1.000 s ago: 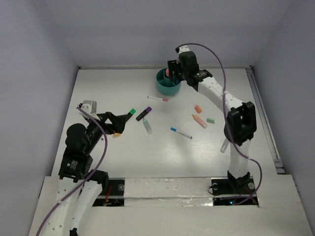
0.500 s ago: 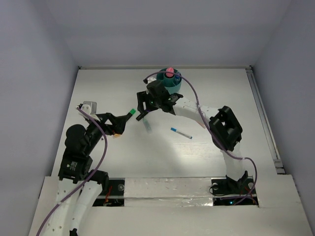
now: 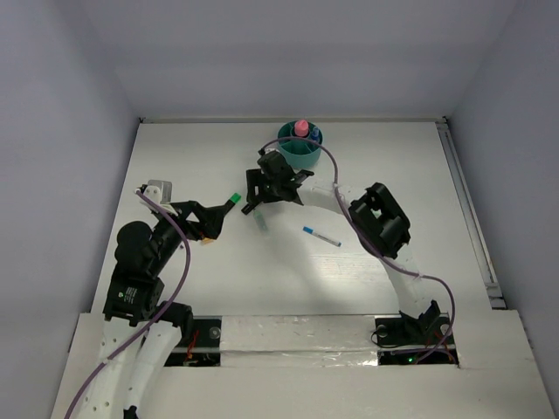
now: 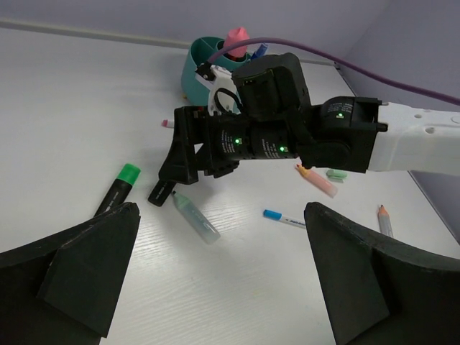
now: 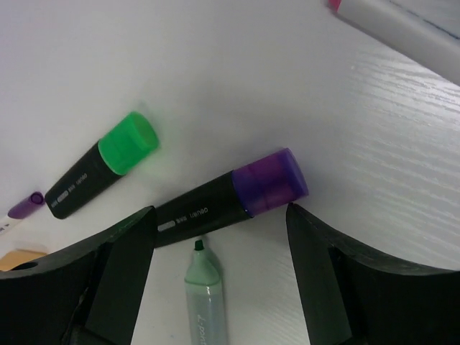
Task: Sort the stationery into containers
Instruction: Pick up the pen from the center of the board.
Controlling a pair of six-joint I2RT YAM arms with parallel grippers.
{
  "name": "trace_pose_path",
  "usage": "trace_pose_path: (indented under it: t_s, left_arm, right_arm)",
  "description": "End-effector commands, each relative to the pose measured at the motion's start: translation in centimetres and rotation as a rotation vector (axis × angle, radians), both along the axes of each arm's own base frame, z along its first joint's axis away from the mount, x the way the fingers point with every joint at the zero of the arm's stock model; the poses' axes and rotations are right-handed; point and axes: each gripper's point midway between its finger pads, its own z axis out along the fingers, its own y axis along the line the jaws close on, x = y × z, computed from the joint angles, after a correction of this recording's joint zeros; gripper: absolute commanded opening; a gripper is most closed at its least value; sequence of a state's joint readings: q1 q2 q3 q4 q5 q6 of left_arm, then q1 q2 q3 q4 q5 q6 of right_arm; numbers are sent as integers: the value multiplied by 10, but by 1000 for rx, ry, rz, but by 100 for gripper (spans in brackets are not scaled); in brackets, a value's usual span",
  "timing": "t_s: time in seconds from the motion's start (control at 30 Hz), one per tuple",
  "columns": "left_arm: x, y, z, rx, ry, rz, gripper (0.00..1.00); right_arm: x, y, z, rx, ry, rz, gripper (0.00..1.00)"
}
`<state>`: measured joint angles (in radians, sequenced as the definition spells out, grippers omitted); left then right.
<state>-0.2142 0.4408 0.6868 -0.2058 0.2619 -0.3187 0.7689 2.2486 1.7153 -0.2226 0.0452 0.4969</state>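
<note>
My right gripper (image 3: 253,202) is open and low over the table, its fingers on either side of a black highlighter with a purple cap (image 5: 230,198). A green-capped highlighter (image 5: 100,164) lies just left of it, also seen from above (image 3: 232,200). An uncapped pale green marker (image 5: 205,295) lies below, its tip near the purple one. The teal cup (image 3: 297,155) stands at the back with a pink-capped bottle (image 3: 301,127) in it. A blue-capped pen (image 3: 321,236) lies mid-table. My left gripper (image 3: 214,218) is open and empty, hovering left of the highlighters.
In the left wrist view a pink highlighter (image 4: 320,181), a small green piece (image 4: 336,173) and a pencil (image 4: 384,219) lie below the right arm. A thin pink-tipped pen (image 4: 167,123) lies near the cup. A small orange piece (image 3: 208,240) lies under my left gripper.
My right arm has swung from the teal cup forward and left, down to the purple-capped highlighter. The pink-capped bottle still stands in the cup. The left arm has not moved.
</note>
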Motion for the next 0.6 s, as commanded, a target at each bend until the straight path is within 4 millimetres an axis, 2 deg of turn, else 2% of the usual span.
trace_pose_path:
  t_s: [0.0,0.13,0.23,0.47,0.5,0.57]
  left_arm:
    - [0,-3,14,-6,-66,-18,99]
    - [0,-2,14,-6,-65,-15,99]
    - [0,-2,14,-6,-66,-12,99]
    - [-1,-2,15,-6,-68,-12,99]
    - [-1,-1,15,-7,-69,-11,99]
    - [-1,-1,15,-7,-69,-11,99]
  right_arm:
    - [17,14,12,32,-41,-27,77]
    - [23,17,3,-2,-38,-24,71]
    - [21,20,-7,-32,-27,-5,66]
    - [26,13,-22,-148,-39,42,52]
    - [21,10,-28,-187,-29,49,50]
    - [26,11,-25,-214,-49,68,50]
